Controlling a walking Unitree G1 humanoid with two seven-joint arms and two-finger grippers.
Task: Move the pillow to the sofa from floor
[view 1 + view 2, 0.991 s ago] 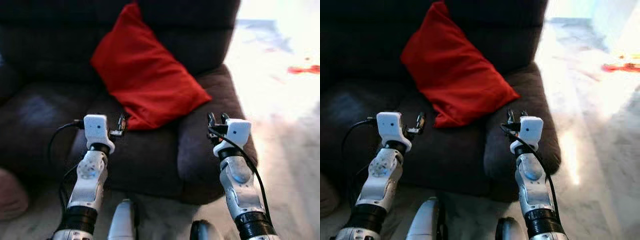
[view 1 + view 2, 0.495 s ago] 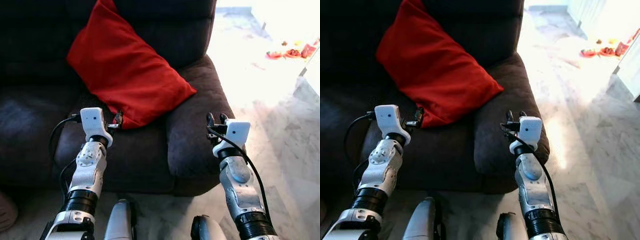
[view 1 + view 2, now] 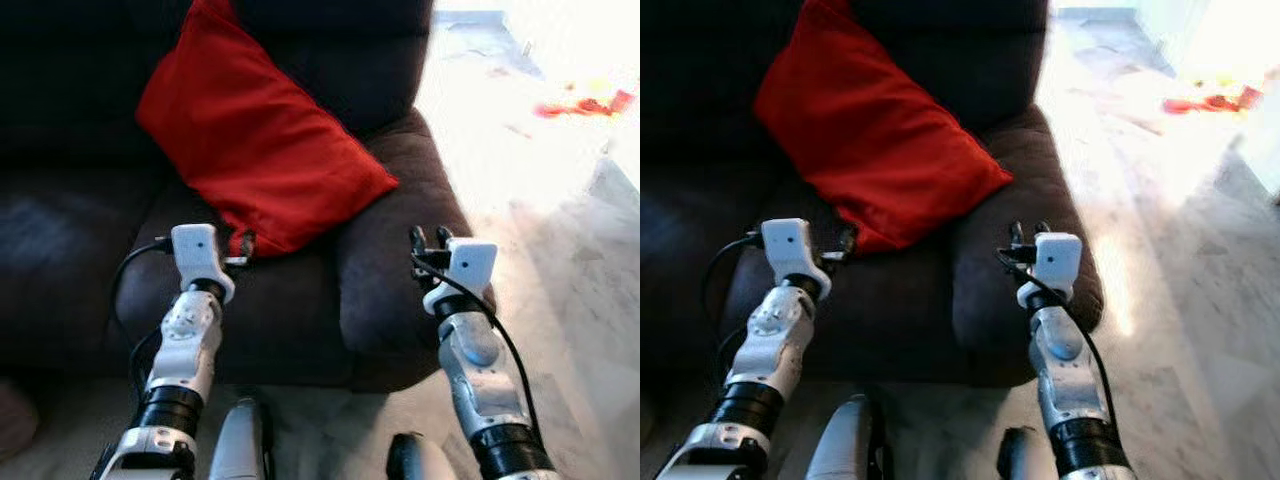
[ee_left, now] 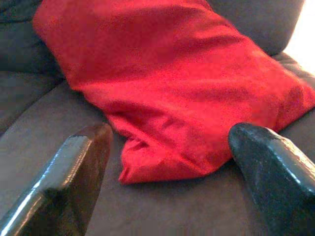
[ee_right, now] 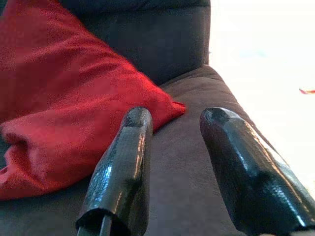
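A red pillow lies tilted on the dark sofa, leaning against the backrest. My left gripper hovers over the seat cushion just in front of the pillow's lower corner, open, with nothing between its fingers. My right gripper is held above the sofa's right end, open and empty; in its wrist view the pillow lies beyond the fingers.
Pale marble floor stretches to the right of the sofa, brightly lit. Small red and yellow items lie on the floor at the far right. The sofa's front edge is close before me.
The camera has shifted, so the scene has moved slightly in view. My left gripper has drawn a little to the right, nearer the pillow's lower corner. The pillow has not moved.
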